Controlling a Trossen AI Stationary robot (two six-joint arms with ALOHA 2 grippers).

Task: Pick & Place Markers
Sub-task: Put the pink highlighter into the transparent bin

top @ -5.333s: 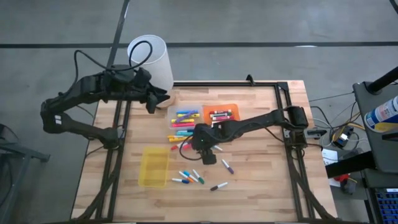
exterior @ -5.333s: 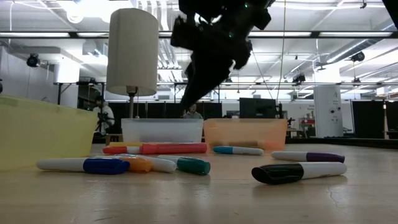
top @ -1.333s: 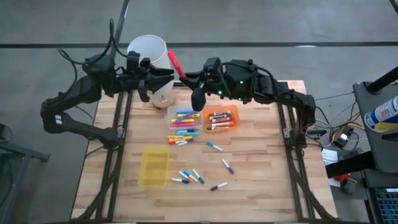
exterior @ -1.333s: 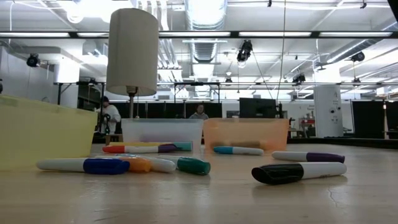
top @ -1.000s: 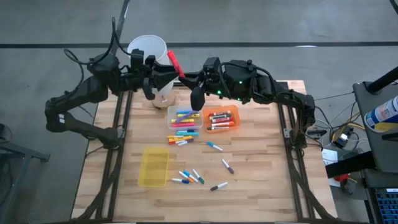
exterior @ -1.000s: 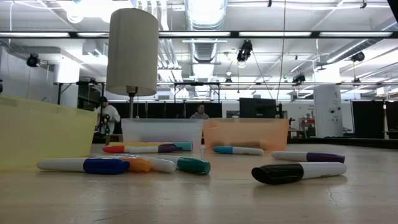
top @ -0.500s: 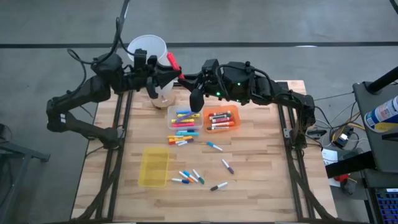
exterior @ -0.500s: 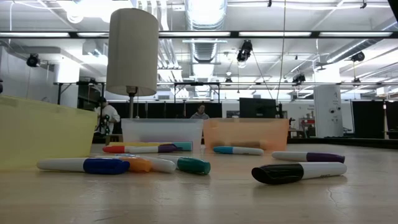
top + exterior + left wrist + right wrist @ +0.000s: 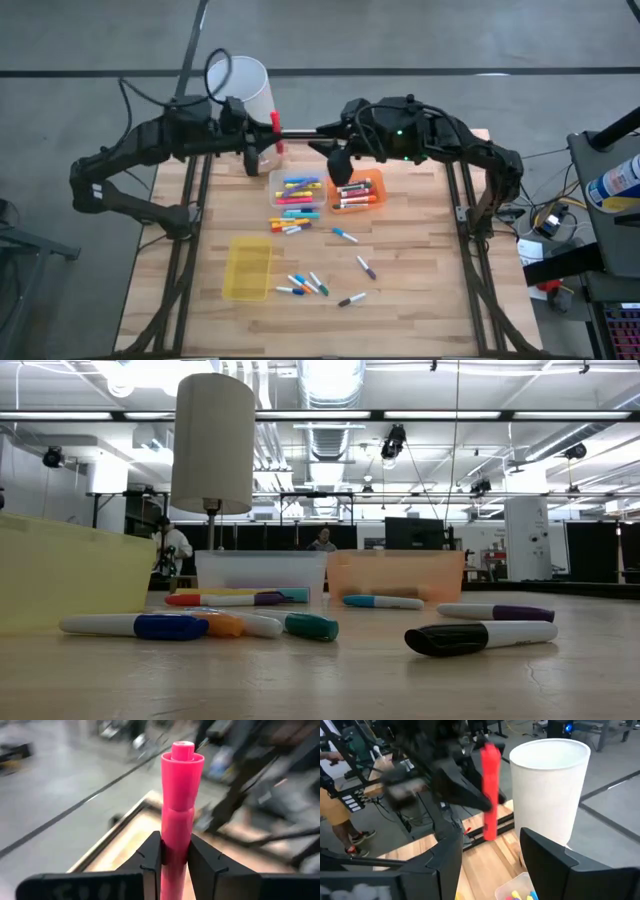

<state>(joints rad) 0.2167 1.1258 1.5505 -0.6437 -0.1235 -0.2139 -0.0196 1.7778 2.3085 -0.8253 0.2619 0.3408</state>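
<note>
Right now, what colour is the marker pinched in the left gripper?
Pinkish red: the capped marker in the left gripper, clearest in the left wrist view.

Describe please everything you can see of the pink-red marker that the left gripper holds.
The pink-red capped marker is a short, smooth plastic cylinder with a wider cap and a small stud on its end. The left gripper is shut on its lower barrel, one finger pressing each side. It is held in the air near the tall white cup, at the table's far edge. The right gripper stands open, apart from it.

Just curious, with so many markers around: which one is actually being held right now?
The pink-red marker, clamped in the left hand beside the white cup. Every other marker lies on the table or in trays.
</note>
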